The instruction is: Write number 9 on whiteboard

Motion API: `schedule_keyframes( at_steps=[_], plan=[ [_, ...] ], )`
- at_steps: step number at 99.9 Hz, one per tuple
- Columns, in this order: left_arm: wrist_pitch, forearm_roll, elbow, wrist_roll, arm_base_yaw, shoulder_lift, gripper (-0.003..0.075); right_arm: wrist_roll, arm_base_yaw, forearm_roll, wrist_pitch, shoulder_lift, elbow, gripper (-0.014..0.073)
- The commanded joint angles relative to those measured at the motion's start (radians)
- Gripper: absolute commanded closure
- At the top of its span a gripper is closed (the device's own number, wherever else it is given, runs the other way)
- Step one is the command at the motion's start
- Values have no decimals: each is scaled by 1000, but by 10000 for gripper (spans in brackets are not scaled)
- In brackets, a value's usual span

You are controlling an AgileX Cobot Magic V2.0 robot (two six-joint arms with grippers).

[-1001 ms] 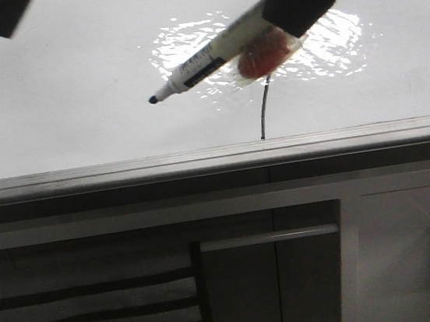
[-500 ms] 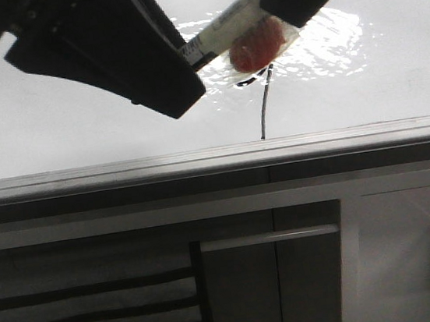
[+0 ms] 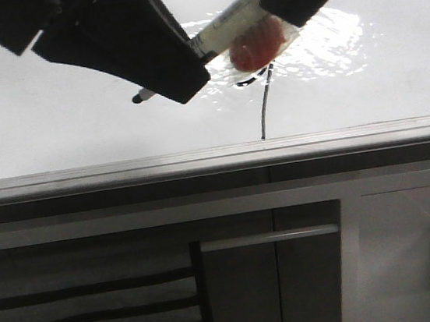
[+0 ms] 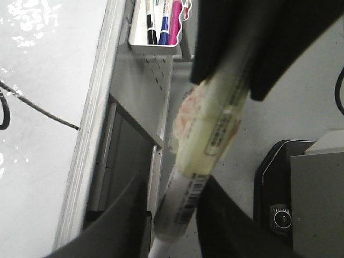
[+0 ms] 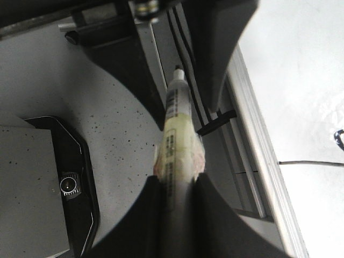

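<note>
Partly hidden number 9 (image 3: pixel 264 112) (loop mostly covered), right gripper (image 5: pixel 174 185) clamping marker (image 3: pixel 219 33), left gripper (image 4: pixel 172 215) spread around it.

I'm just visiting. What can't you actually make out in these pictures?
- Loop of the number 9: front view, mostly behind the marker and its orange tape; only the tail and the loop's lower bit show.
- Marker's middle: front view, covered by the left gripper.
- Marker label: all views, too blurred to read.
- Whiteboard: cut off by the frame edges.
</note>
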Motion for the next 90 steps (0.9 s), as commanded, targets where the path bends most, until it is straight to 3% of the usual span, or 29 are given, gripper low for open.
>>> schedule_keyframes(
  at_steps=[1,27,43,53,69,79,90],
  plan=[
    [-42,-28,-34,-2,-10,-25,591,-11,2,16,-40,-27,-35,639],
    [-41,-28,-34,-2,-10,-25,699,-11,2,16,-40,-27,-35,613],
    [-21,-28,-34,-4,-8,-25,741,-11,2,-8,-30,-31,-35,346],
    [-4,-4,-34,-41,12,-37,741,82,-3,-94,13,-58,-54,274],
    [-8,182,-34,-316,87,-87,741,318,-52,-245,50,-159,-63,272],
    [-7,313,-34,-563,156,-116,741,335,-94,-251,86,-213,-63,272],
    [5,383,-13,-719,232,-145,741,338,-124,-252,113,-249,-59,272]
  ],
)
